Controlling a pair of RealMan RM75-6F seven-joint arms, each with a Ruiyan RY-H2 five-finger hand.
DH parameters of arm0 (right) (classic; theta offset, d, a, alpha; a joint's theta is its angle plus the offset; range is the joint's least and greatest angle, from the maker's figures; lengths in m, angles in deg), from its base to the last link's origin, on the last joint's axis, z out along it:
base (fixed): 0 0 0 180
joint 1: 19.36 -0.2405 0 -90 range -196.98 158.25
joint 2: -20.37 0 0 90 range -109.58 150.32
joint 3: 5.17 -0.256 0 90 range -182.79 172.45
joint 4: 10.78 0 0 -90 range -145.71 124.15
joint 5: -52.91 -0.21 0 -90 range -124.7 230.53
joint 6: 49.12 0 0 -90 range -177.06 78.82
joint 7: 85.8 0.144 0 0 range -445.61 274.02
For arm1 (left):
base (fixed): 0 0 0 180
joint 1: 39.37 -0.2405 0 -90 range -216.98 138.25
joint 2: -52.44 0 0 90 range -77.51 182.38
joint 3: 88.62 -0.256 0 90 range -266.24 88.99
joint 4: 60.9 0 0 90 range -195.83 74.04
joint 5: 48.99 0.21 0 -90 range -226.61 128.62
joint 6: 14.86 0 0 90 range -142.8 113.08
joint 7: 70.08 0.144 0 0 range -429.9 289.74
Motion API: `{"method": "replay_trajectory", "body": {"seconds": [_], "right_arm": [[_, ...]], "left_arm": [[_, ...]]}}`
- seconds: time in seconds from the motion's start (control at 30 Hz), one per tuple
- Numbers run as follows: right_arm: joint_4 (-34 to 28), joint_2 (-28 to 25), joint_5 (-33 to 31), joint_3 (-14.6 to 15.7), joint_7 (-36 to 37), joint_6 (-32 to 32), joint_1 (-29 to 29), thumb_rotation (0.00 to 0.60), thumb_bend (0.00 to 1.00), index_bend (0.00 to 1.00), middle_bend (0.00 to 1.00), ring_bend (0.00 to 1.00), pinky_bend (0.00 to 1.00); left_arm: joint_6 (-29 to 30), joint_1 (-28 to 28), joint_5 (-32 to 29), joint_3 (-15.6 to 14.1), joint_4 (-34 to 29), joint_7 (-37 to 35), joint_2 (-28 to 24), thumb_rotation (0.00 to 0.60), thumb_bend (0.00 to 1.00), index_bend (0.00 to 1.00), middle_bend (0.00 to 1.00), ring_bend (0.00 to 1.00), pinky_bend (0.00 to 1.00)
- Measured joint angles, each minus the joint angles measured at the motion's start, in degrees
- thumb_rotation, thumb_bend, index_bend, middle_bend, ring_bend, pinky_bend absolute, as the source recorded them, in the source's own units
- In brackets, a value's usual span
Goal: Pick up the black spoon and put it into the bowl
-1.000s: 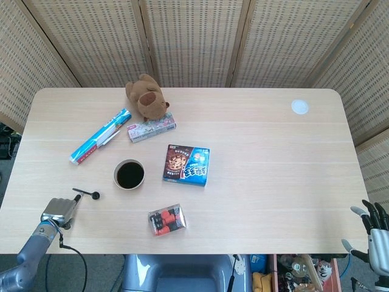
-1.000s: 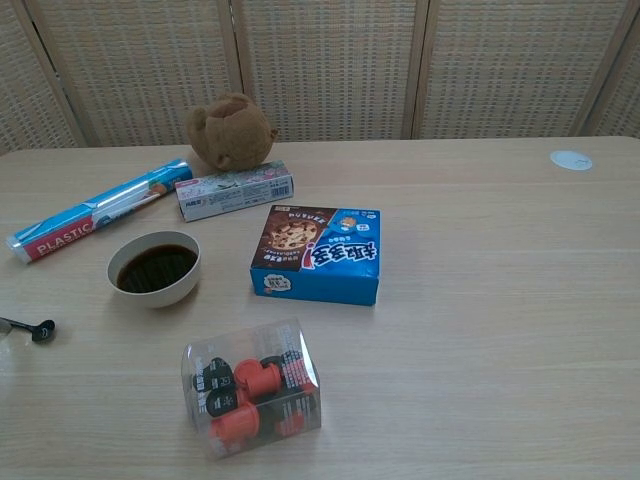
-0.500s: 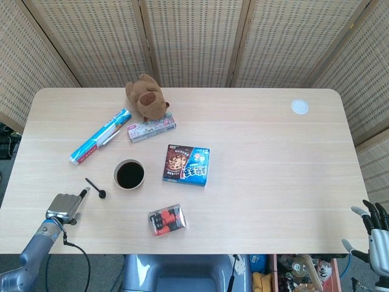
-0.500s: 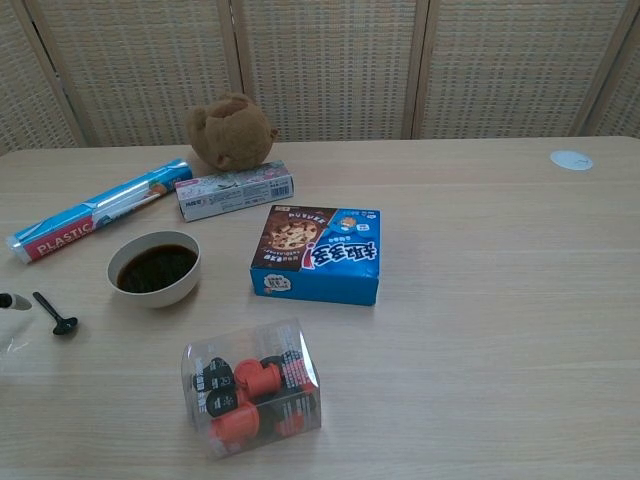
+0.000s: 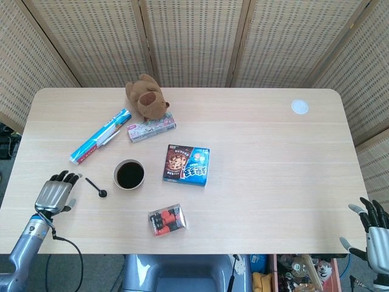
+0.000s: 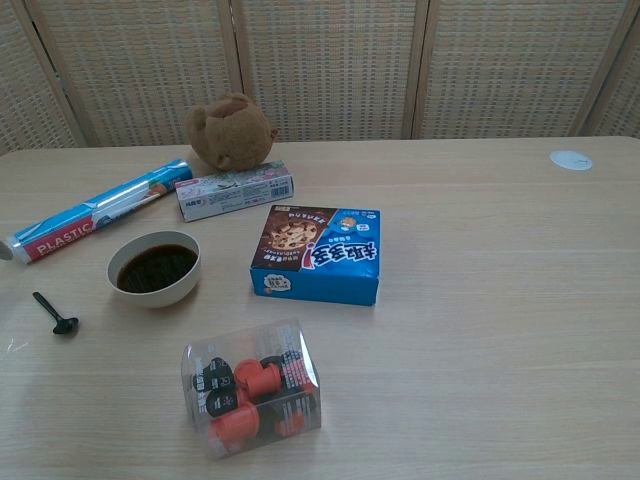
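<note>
- Looking down from the head view, you see the black spoon (image 5: 96, 187) lying flat on the table (image 5: 273, 170), just left of the bowl (image 5: 129, 174) and apart from it, bowl end toward the near edge.
- Your left hand (image 5: 54, 193) sits left of the spoon near the table's front left edge, fingers spread wide, holding nothing and not touching the spoon.
- Your right hand (image 5: 372, 234) hangs off the table past the front right corner, fingers apart and empty.
- The bowl holds a dark filling; bare tabletop lies between it and the plastic wrap roll (image 5: 100, 136) behind.
- The cookie box (image 5: 186, 165) lies right of the bowl, the clear box of red and black pieces (image 5: 166, 219) near the front edge, the plush bear (image 5: 146, 97) and a small patterned box (image 5: 151, 129) further back.
- The right half of the table is open but for a white disc (image 5: 299, 106) near the far right corner.
- From the chest view, you find the spoon (image 6: 55, 312) close to the frame's left edge, in front and left of the bowl (image 6: 154, 268), with bare wood around it.
- Only a left fingertip shows here, at the left edge.
- The clear box (image 6: 252, 387) stands nearest the camera, the cookie box (image 6: 319, 254) at centre.
</note>
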Motion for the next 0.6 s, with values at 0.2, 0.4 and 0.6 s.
{"method": "replay_trajectory", "body": {"seconds": [0.2,0.4,0.6], "right_arm": [[-0.4,-0.2,0.1,0.0,-0.3,-0.2,0.1,0.600,0.26,0.27,0.19,0.05,0.20],[-0.7,-0.4,0.1,0.0,-0.4,-0.5,0.2,0.600,0.26,0.27,0.19,0.05,0.20],[-0.8,-0.5,0.1,0.1,-0.4,-0.6,0.4,0.600,0.26,0.27,0.19,0.05,0.20]], "left_arm": [[-0.9,0.1,2.6,1.4,7.0,-2.0,3.0,0.600,0.35,0.39,0.00,0.00,0.00],[-3.4,1.2,4.5,2.8,14.4,-3.8,6.6,0.600,0.35,0.42,0.00,0.00,0.00],[-5.1,2.0,6.7,3.9,21.1,-6.1,10.3,0.600,0.35,0.45,0.00,0.00,0.00]]}}
